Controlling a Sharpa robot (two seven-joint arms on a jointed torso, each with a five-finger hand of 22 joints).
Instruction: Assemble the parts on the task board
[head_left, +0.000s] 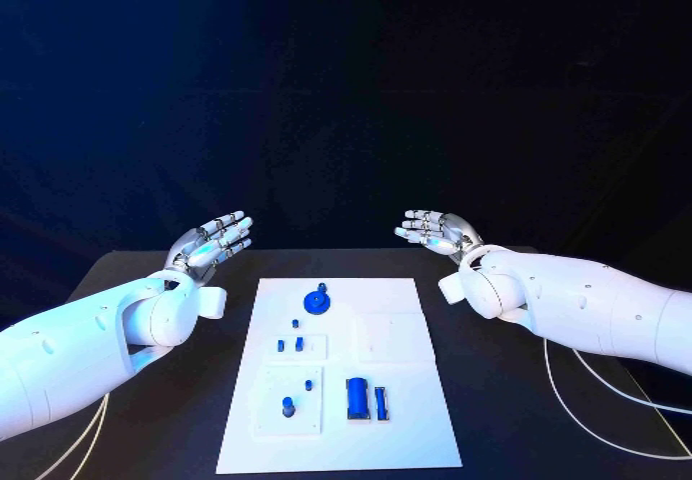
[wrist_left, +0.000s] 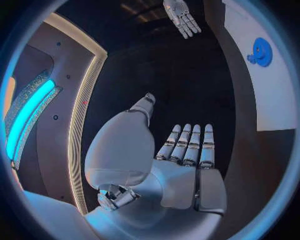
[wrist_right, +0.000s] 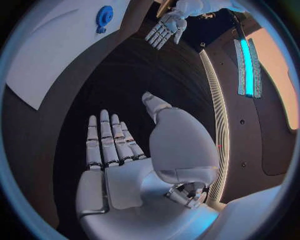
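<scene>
The white task board (head_left: 404, 440) lies in the middle of the black table. A round blue gear-like part (head_left: 316, 299) sits near its far end; the same gear (wrist_left: 261, 51) (wrist_right: 103, 15) appears in both wrist views. Small blue pegs (head_left: 290, 344) stand mid-board, and two longer blue blocks (head_left: 365, 398) lie nearer me beside another small piece (head_left: 287, 406). My left hand (head_left: 211, 241) is raised beyond the board's far left corner, fingers apart, holding nothing. My right hand (head_left: 436, 230) is raised beyond the far right corner, likewise spread and holding nothing.
The black table (head_left: 152, 400) has bare surface on both sides of the board. A pale cable (head_left: 606, 385) trails across the table under my right arm. The table's far edge runs just behind both hands.
</scene>
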